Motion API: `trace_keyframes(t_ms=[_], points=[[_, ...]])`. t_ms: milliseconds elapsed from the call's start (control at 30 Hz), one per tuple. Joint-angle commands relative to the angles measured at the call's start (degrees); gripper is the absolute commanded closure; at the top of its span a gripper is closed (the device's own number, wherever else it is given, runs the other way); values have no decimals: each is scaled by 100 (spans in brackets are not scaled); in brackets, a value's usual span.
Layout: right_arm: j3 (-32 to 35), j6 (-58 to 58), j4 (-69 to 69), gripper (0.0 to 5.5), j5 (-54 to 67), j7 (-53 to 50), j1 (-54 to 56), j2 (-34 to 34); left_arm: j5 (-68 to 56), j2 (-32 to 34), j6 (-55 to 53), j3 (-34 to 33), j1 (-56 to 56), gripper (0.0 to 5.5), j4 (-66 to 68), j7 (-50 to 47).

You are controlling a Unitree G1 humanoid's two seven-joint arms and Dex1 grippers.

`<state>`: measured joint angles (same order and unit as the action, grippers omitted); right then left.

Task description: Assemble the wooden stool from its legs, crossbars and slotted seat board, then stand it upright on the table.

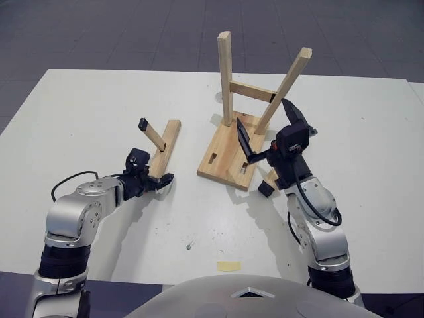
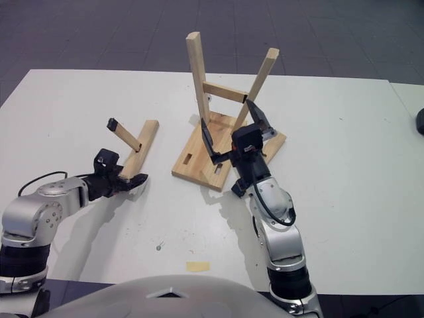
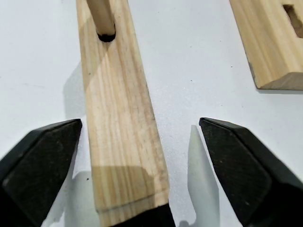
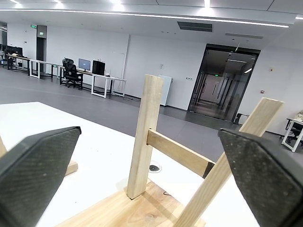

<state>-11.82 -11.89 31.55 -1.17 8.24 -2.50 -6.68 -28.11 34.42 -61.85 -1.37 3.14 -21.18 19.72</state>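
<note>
Presently the loose leg (image 1: 165, 147) lies flat on the counter (image 1: 99, 106), long axis running away from the robot, near end between the wide-spread fingers of the left gripper (image 1: 156, 180). Right gripper (image 1: 260, 112), fingers also wide, faces the seat board (image 1: 222, 159) and its upright legs (image 1: 226, 79).

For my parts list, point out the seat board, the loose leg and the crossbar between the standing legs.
seat board (image 1: 224, 147): left eye view, bare top face.
loose leg (image 1: 165, 147): left eye view, mid length.
crossbar (image 1: 252, 91): left eye view, middle.
</note>
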Motion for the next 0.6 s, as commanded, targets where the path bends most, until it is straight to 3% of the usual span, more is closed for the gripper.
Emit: trace_keyframes(t_ms=[33,367,600], points=[[-43,22,29,10,-108,-75,25,68,221,200,0,154,26,163,179,160],[-179,151,-78,10,-290,-224,-54,208,905,797,663,578,377,333,652,748],[-72,158,-215,10,-257,-265,110,301,1278,438,1581,127,1073,342,1132,419]])
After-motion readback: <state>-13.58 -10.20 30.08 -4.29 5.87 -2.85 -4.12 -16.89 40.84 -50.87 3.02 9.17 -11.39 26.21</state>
